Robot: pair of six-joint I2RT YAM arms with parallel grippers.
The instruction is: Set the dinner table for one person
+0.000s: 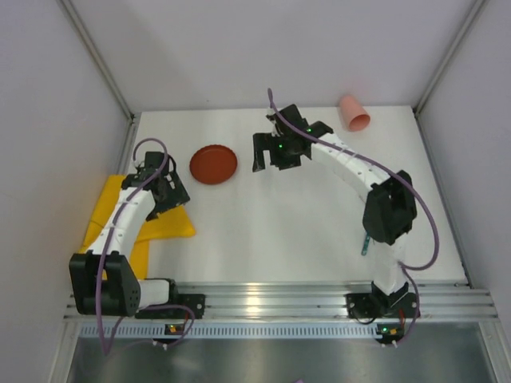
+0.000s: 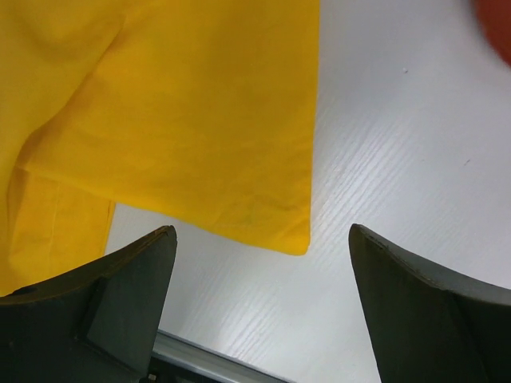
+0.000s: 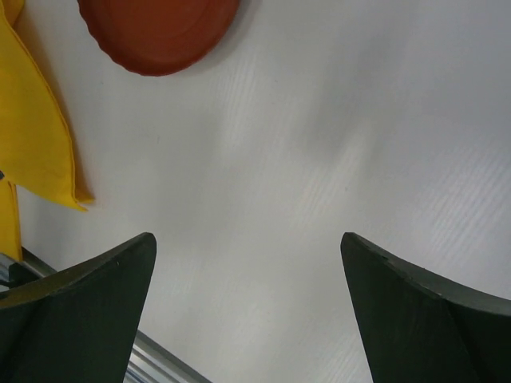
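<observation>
The desk (image 1: 263,231) is seen as a white rectangle filling the enclosure, with its aluminium rail (image 1: 279,302) along the near edge, where both arms are bolted.

The left arm (image 1: 128,215) is mounted at the near left corner. It is raised from its base and bent forward along the left edge, with the wrist held over a yellow cloth (image 1: 164,227) that lies crumpled against that edge. The left jaws are spread wide with nothing between them. In the left wrist view the dark fingers (image 2: 120,303) are seen on either side of a corner of the cloth on the white surface.

The right arm (image 1: 351,163) is mounted near the near right corner. It is carried up to an elbow by the right edge, then arced back toward the middle of the far edge. The right jaws are likewise parted and empty, and their fingers (image 3: 88,311) are framed over bare desk, just beside a red plate (image 1: 213,163). A pink cup (image 1: 354,113) is seen near the far right corner.
</observation>
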